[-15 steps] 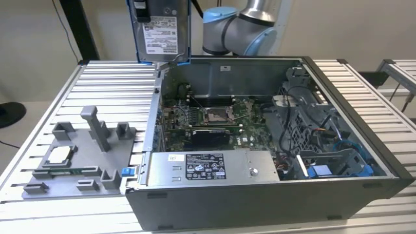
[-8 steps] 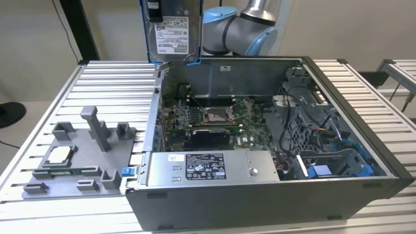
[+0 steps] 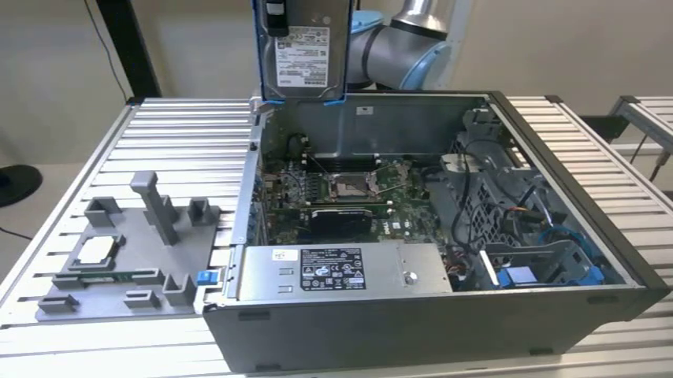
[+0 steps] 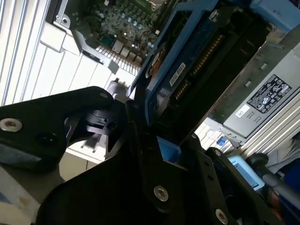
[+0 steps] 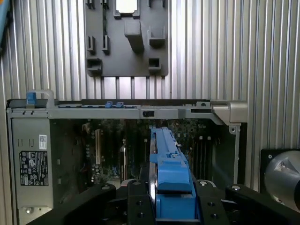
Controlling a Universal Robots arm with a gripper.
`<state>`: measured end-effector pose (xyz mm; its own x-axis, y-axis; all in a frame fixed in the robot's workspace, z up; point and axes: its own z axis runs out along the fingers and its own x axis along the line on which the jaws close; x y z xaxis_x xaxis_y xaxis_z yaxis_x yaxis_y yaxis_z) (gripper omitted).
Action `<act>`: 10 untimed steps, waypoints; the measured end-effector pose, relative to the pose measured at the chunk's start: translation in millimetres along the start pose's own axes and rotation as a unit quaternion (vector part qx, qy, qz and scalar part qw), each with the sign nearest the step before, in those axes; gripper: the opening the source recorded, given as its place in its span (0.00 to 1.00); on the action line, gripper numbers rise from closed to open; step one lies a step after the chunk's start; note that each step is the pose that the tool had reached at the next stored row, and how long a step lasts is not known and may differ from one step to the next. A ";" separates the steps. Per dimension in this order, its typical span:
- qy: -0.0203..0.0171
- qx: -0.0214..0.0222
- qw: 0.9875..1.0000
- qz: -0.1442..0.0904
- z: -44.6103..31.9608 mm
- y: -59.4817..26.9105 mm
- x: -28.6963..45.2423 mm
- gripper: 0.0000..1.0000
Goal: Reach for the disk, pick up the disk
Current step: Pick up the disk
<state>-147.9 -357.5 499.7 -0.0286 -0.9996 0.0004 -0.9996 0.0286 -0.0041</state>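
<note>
You have the disk (image 3: 304, 49) lifted clear of the computer case (image 3: 442, 315). In the exterior view it hangs upright above the case's rear wall, toward the exterior view's left, with its white label facing the camera and its blue bracket (image 3: 258, 47) running down its edges. The grey arm joint (image 3: 405, 47) sits just behind it.

In the first wrist view the disk (image 5: 169, 173) stands edge-on, and the black fingers (image 5: 138, 206) are clamped against both of its sides, so the gripper (image 5: 171, 208) is gripping it. In the second wrist view the same hold shows from the side: the disk (image 4: 187, 70) rises out of the gripper (image 4: 154, 140), its blue bracket (image 4: 164, 84) pressed between the black parts.

Below the disk, the case lies open on the ribbed metal desk (image 3: 169, 134). Inside, you can see the motherboard (image 3: 336, 189) at the middle, the grey power-supply box (image 3: 342, 270) along the near wall, and a blue drive cage (image 3: 547, 264) at the exterior view's right with dark cables nearby.

Beside the case, at the exterior view's left, a grey fixture tray (image 3: 137, 252) rests on the desk. A small square silver chip (image 3: 94, 250) lies in one of its recesses. The tray (image 5: 126, 42) and the chip (image 5: 126, 5) also show beyond the case in the first wrist view.
</note>
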 end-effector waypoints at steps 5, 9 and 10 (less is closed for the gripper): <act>0.000 0.000 1.000 0.000 0.1 -16.3 -0.4 0.00; 0.000 0.000 1.000 0.000 0.2 -32.3 -0.9 0.00; 0.000 0.000 1.000 0.000 0.2 -36.1 -1.0 0.00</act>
<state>-111.8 -357.5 499.7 -0.0286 -0.9996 0.0004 -0.9996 0.0286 -0.0042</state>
